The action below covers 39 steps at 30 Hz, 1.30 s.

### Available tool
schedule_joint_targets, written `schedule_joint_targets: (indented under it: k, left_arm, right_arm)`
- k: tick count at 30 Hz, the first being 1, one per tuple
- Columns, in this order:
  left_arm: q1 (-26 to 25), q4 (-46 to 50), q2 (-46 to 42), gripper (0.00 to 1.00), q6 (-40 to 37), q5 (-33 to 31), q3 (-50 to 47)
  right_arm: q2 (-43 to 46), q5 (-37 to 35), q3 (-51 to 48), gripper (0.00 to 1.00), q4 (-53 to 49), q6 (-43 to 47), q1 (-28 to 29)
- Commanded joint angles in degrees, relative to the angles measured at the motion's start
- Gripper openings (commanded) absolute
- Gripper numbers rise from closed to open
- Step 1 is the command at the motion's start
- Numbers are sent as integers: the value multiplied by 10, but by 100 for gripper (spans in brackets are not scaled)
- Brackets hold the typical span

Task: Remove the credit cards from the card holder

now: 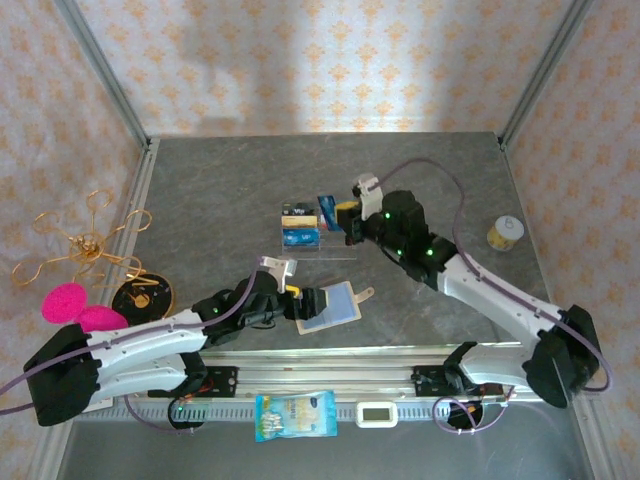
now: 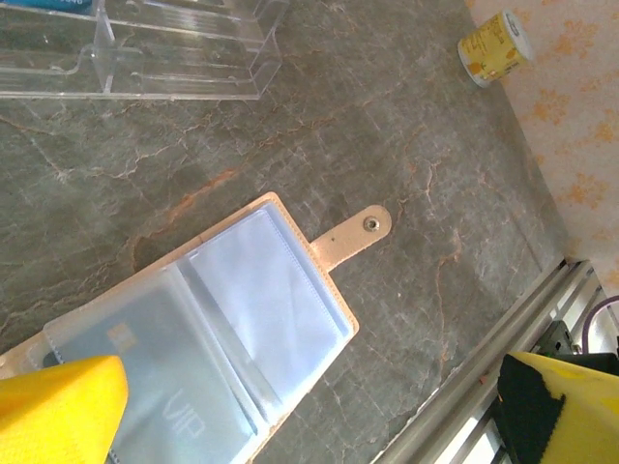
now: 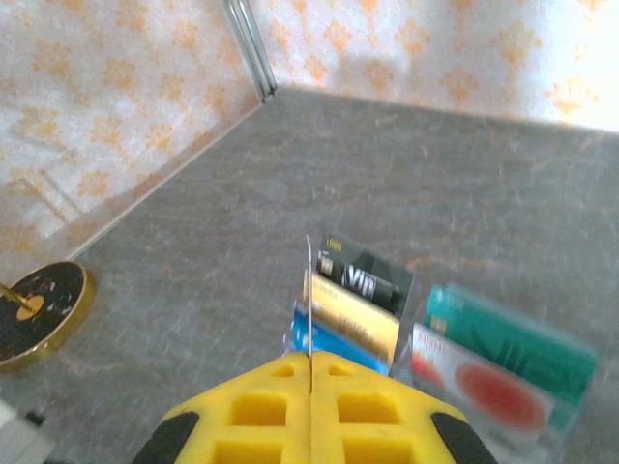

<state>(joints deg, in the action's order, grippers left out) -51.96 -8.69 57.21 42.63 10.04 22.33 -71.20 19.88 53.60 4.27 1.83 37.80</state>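
**Card holder** (image 1: pixel 335 305): lies open at the near centre of the table (image 1: pixel 220 200), snap tab (image 2: pixel 372 224) pointing right; a VIP card (image 2: pixel 145 382) sits in one clear pocket.

**Left gripper** (image 1: pixel 303 300): spread wide at the holder's left edge, gripping nothing.

**Right gripper** (image 3: pixel 309 411): jaws closed above a clear rack (image 1: pixel 300 225) that holds the credit cards (image 3: pixel 360 290). Whether it pinches anything cannot be told.

Tan leather folding wallet (image 2: pixel 261 309) partly hidden behind a yellow foam finger pad (image 2: pixel 58 406).
Its lower-left corner and a pale card marked VIP (image 2: pixel 164 387) run off the left wrist view's bottom edge; from the right wrist, the teal-green card (image 3: pixel 513 343) and red-and-white card (image 3: pixel 479 382) are blurred, their lettering unreadable.
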Motion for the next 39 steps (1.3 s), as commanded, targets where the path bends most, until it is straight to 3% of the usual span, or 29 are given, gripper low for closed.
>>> schedule_joint_targets:
  k: [1,9,16,20,29,39]
  left_arm:
    - [5,12,-26,99,14,6,-12]
    - [4,20,-61,99,-5,28,-22]
    - [3,29,-99,99,-26,52,-26]
    - [3,36,-140,99,-25,30,-41]
    - [3,25,-277,99,-51,-31,-50]
    - [3,36,-282,99,-62,-63,-27]
  right_arm:
    - [-49,72,79,0,-7,95,-15]
    - [-190,162,272,0,-196,298,-22]
    - [-286,257,382,0,-332,419,-62]
    - [-326,289,420,0,-401,481,-74]
    - [-401,311,482,0,-501,560,-73]
    - [-435,295,490,0,-494,566,-53]
